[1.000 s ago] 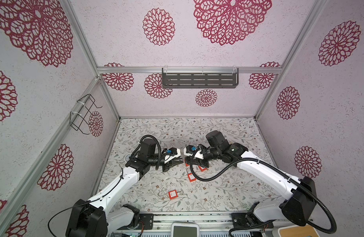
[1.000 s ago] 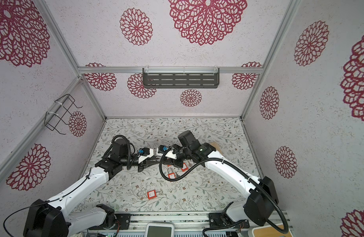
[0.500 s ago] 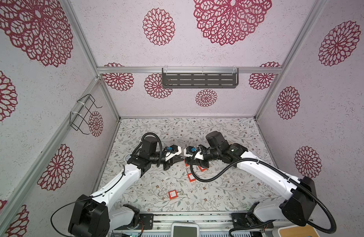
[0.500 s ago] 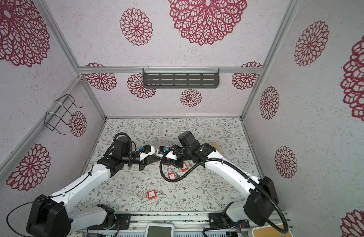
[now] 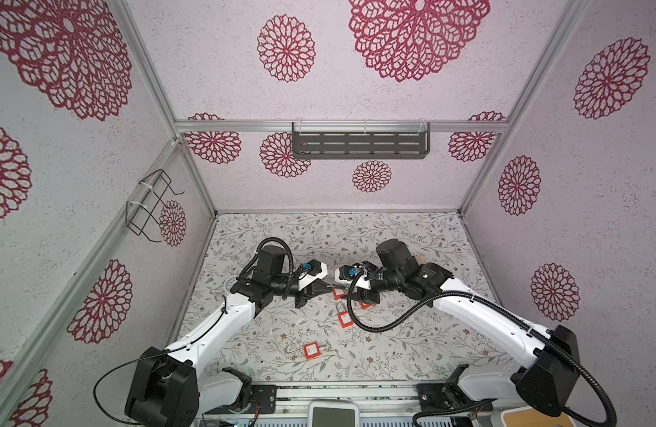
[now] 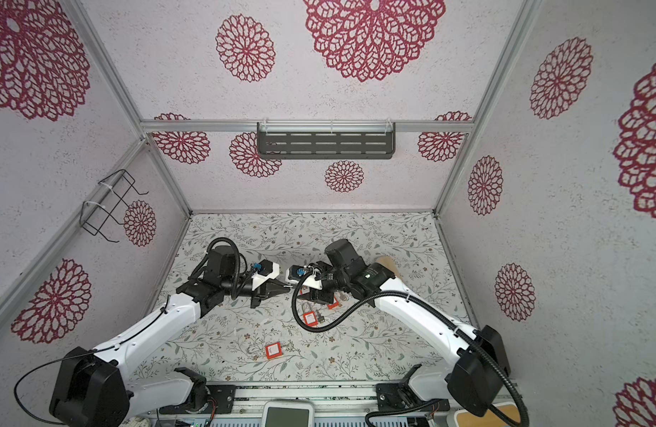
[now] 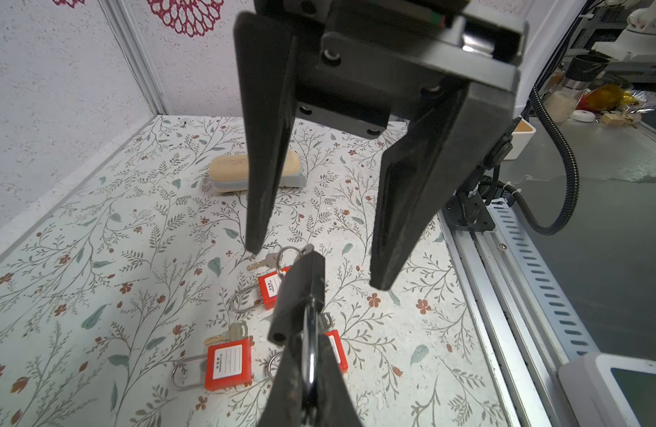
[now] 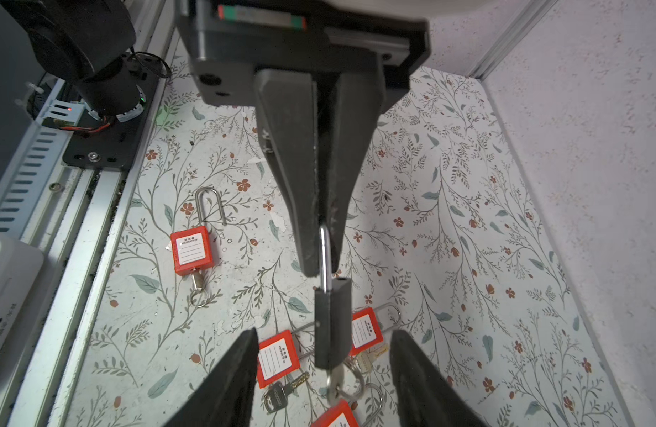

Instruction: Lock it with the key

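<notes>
Since a second ago, your right gripper (image 7: 317,266) has spread its fingers and your left gripper (image 8: 320,255) has closed up. The left fingers now pinch the silver shackle (image 8: 324,244) of the black padlock (image 8: 332,325), holding it in the air above the middle of the table (image 5: 393,236). One shackle hole in the body shows empty. The right fingers stand apart, one on each side of the padlock's body, and as far as the wrist views show they touch neither face. A key (image 8: 332,379) sticks out of the end of the body that faces the right gripper, with a ring (image 8: 352,384) hanging from it. Below the two grippers, three red padlocks (image 7: 228,360) lie close together on the table with keys beside them. A fourth red padlock (image 8: 193,251) lies well apart from them, nearer the front rail. A tan block (image 7: 230,172) lies on the table beyond the right arm.
</notes>
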{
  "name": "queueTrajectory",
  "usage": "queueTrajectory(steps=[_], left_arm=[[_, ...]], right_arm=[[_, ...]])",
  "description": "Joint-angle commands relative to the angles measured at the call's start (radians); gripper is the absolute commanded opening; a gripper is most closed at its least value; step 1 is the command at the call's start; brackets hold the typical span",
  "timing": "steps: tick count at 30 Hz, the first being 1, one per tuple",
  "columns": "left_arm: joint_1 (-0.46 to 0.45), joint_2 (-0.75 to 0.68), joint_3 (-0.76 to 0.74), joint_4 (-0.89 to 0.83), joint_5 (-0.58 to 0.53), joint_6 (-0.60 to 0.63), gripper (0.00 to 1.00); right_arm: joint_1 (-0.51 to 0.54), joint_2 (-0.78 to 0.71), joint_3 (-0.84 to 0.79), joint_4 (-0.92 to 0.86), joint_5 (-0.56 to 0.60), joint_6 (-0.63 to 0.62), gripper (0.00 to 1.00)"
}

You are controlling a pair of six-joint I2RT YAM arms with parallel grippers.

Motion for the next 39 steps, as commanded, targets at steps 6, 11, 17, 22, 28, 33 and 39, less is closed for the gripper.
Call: queueTrajectory(steps=[6, 11, 17, 22, 28, 33, 39], left_arm=[[-0.008, -0.022, 0.025, -0.001, 0.062, 0.001, 0.00], [-0.014, -0.037, 0.015, 0.000, 0.067, 0.010, 0.00], [-0.020, -0.055, 0.002, 0.015, 0.068, 0.014, 0.00], [-0.026, -0.055, 0.002, 0.015, 0.072, 0.019, 0.00], [-0.029, -0.055, 0.000, 0.015, 0.072, 0.024, 0.00], [-0.032, -0.059, 0.000, 0.015, 0.056, 0.019, 0.01], [-0.033, -0.094, -0.013, 0.027, -0.023, 0.009, 0.39]], right_arm=[[-0.002, -0.026, 0.006, -0.030, -0.009, -0.007, 0.59], [-0.002, 0.014, 0.034, -0.044, -0.042, -0.001, 0.49], [-0.002, 0.044, 0.059, -0.053, -0.095, 0.013, 0.38], [-0.002, 0.060, 0.070, -0.055, -0.122, 0.022, 0.35], [-0.002, 0.062, 0.073, -0.059, -0.141, 0.015, 0.23], [-0.002, 0.069, 0.079, -0.083, -0.146, 0.001, 0.13], [-0.003, 0.062, 0.077, -0.087, -0.146, -0.002, 0.06]])
